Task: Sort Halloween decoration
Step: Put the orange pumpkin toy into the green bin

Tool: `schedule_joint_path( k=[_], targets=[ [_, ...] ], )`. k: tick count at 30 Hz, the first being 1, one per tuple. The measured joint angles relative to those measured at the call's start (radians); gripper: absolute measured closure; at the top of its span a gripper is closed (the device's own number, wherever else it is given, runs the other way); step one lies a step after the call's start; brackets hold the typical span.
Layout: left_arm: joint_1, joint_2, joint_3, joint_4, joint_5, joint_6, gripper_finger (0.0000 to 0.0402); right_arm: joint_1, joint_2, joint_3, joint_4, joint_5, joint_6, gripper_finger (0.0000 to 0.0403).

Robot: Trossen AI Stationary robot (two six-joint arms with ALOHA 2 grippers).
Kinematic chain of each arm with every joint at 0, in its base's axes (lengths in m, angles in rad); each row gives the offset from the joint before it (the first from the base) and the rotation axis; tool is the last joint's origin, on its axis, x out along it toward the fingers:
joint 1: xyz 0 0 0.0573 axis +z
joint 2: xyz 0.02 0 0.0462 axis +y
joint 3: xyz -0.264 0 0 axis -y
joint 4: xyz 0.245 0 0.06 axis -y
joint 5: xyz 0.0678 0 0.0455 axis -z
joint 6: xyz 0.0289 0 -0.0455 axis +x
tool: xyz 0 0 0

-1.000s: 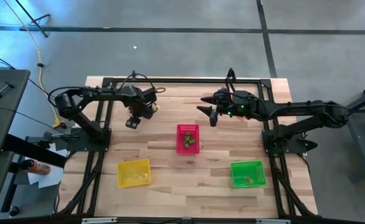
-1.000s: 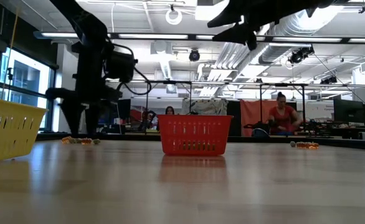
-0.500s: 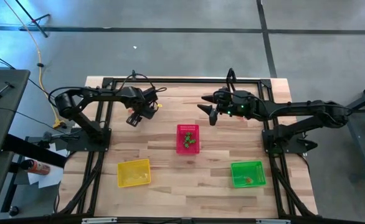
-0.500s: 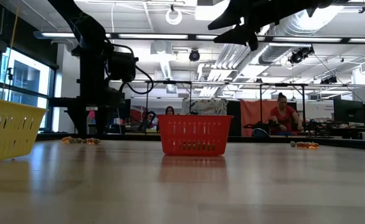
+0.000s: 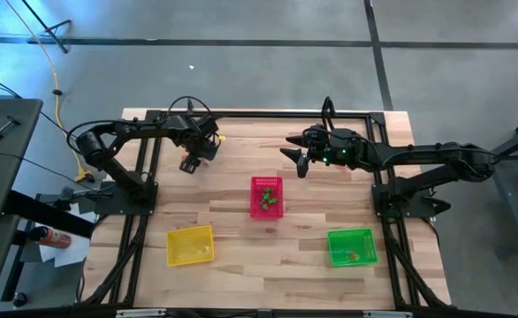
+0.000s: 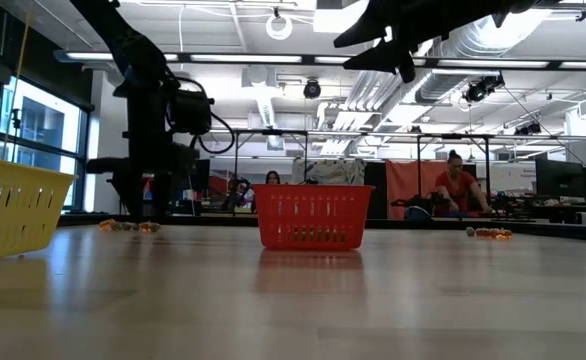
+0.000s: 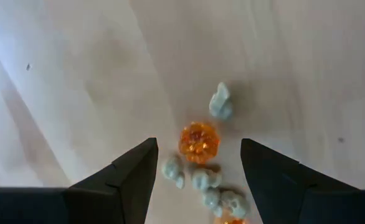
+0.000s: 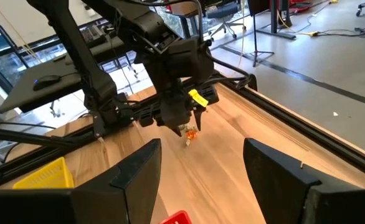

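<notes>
The Halloween decoration pieces lie loose on the wooden table: an orange pumpkin trinket (image 7: pixel 199 142) with several pale greenish ones (image 7: pixel 220 106) around it. My left gripper (image 7: pixel 198 168) hangs over this cluster (image 8: pixel 189 132) at the table's far left, pointing straight down. It is open, one finger on either side of the cluster, and touches nothing. My right gripper (image 5: pixel 293 157) is open and held high above the far middle of the table (image 6: pixel 345 52). A second small cluster (image 6: pixel 488 233) lies at the far right.
A red basket (image 5: pixel 267 196) with a few trinkets stands mid-table. A yellow basket (image 5: pixel 190 245) stands near left, and a green basket (image 5: pixel 352 246) with an orange piece stands near right. A black frame (image 5: pixel 241 116) runs along the far edge. People sit in the room behind.
My left gripper has moved toward the table's far edge, over the trinket cluster, and has turned somewhat about its downward axis. It stays open. My right arm has kept still.
</notes>
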Motion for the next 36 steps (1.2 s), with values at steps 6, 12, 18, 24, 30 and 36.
schedule_joint_path(
  k=[6, 12, 18, 24, 30, 36],
  targets=[
    [0.006, 0.014, 0.0, -0.001, 0.019, 0.0, 0.0184, 0.0, 0.0, 0.0, -0.006, 0.003, 0.0, 0.0181],
    [0.009, 0.077, 0.006, -0.017, 0.012, -0.004, 0.0184, 0.0, 0.0, 0.0, -0.006, 0.005, 0.003, 0.0181],
    [0.009, 0.1, 0.005, -0.024, 0.009, -0.038, 0.0184, 0.0, 0.0, 0.0, -0.007, 0.015, 0.035, 0.0181],
    [0.009, 0.101, 0.003, -0.024, 0.015, -0.027, 0.02, 0.0, 0.0, 0.0, -0.027, 0.023, 0.048, 0.0181],
    [0.009, 0.102, 0.002, -0.032, 0.02, -0.044, 0.0249, 0.0, 0.0, 0.0, -0.032, 0.023, 0.052, 0.0181],
    [0.008, 0.103, 0.001, -0.034, 0.022, -0.065, 0.0296, 0.0, 0.0, 0.0, -0.032, 0.024, 0.052, 0.0181]
  ],
)
